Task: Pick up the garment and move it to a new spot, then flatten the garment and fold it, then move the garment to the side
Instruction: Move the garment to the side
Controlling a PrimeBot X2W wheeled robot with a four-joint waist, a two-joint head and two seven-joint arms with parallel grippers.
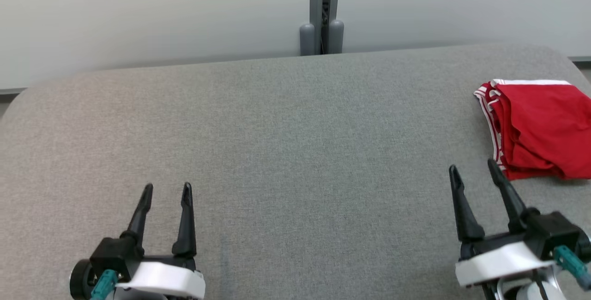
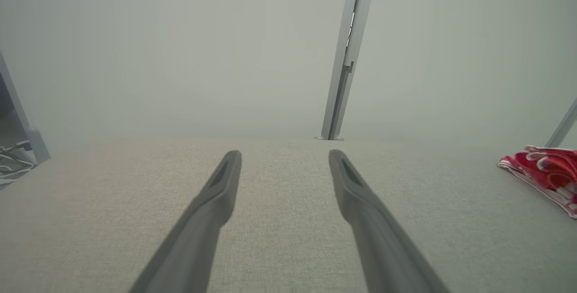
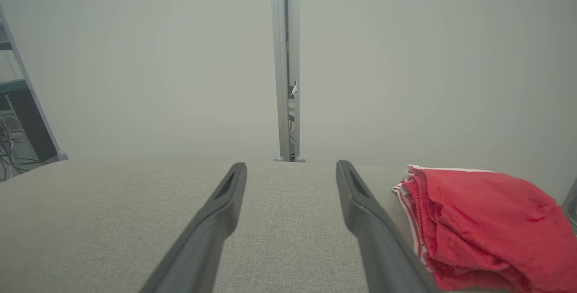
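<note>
At the lower left of the head view, the left gripper (image 1: 167, 186) sits low over the grey fabric-covered table (image 1: 295, 124); its two dark fingers are spread wide with nothing between them. The left wrist view shows the same wide gap, with the table's weave under both fingers (image 2: 216, 203). At that view's far left edge, a tangle of cables (image 2: 11, 164) lies beyond the table's end.

The table's far corners are rounded; behind its far edge stands a pale partition wall (image 1: 138, 14). The wall is split by a grey upright post (image 1: 324, 9) roughly opposite the table's middle.

At the lower right of the head view, the right gripper (image 1: 473, 166) points up and leans slightly to the left; its fingers are also wide apart and hold nothing. Its outer fingertip is just beside the near left corner of the red garment (image 1: 542, 129); the two do not touch.

The red garment lies on the right end of the table, folded into a compact bundle. White-striped edging is stacked along its left side, a white band runs along its far edge, and its right part is cut off by the frame. In the right wrist view it lies just right of the right-hand finger (image 3: 383, 239), its layered edges facing the gripper. In the left wrist view it shows as a small bundle at the far right.
</note>
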